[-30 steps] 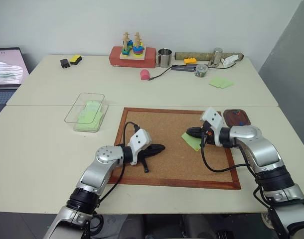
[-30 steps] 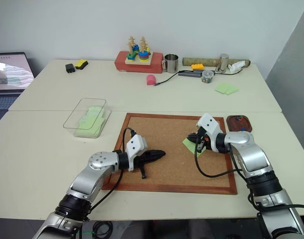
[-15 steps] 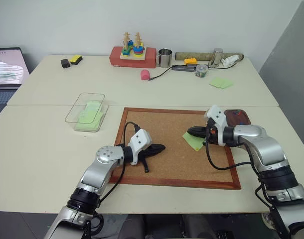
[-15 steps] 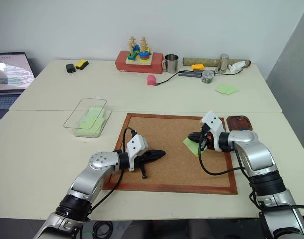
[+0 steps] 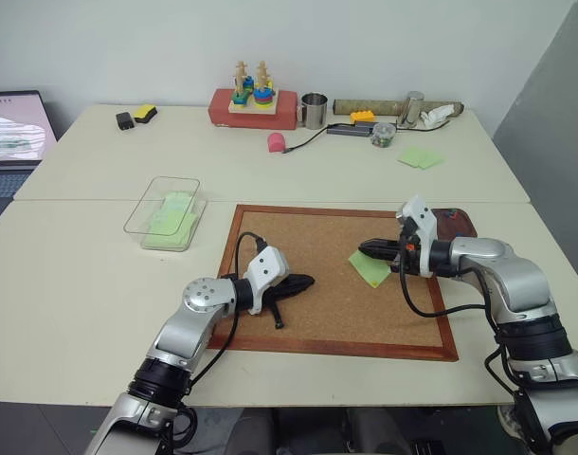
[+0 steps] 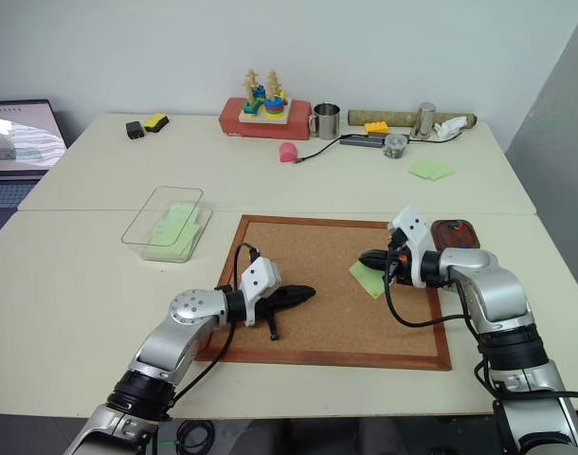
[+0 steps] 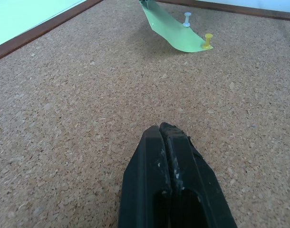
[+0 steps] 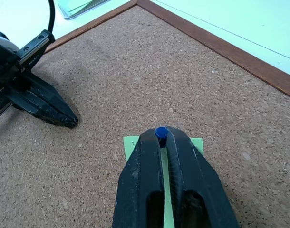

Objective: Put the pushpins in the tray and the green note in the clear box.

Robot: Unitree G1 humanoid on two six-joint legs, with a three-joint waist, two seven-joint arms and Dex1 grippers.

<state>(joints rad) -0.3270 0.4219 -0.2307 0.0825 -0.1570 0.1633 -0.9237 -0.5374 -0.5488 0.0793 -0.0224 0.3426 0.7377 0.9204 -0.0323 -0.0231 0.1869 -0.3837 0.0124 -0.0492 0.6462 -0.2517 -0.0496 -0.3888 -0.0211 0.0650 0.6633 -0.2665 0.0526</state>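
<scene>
**Blue pin pinched above the green note**

Head view: you see one green note (image 5: 370, 268) lying on the cork board (image 5: 308, 327), just under your right gripper (image 5: 364, 250), and one tray (image 5: 457, 223) behind that gripper's wrist. The clear box (image 5: 162, 213) sits well apart, beyond your left gripper (image 5: 308, 282). Since a second ago the right gripper has rolled.

Left wrist view: your gripper is closed and empty; two pushpins, white (image 7: 187, 19) and yellow (image 7: 208, 40), stand in the note's far edge.

Right wrist view: your gripper pinches one blue pushpin (image 8: 160, 132).
</scene>
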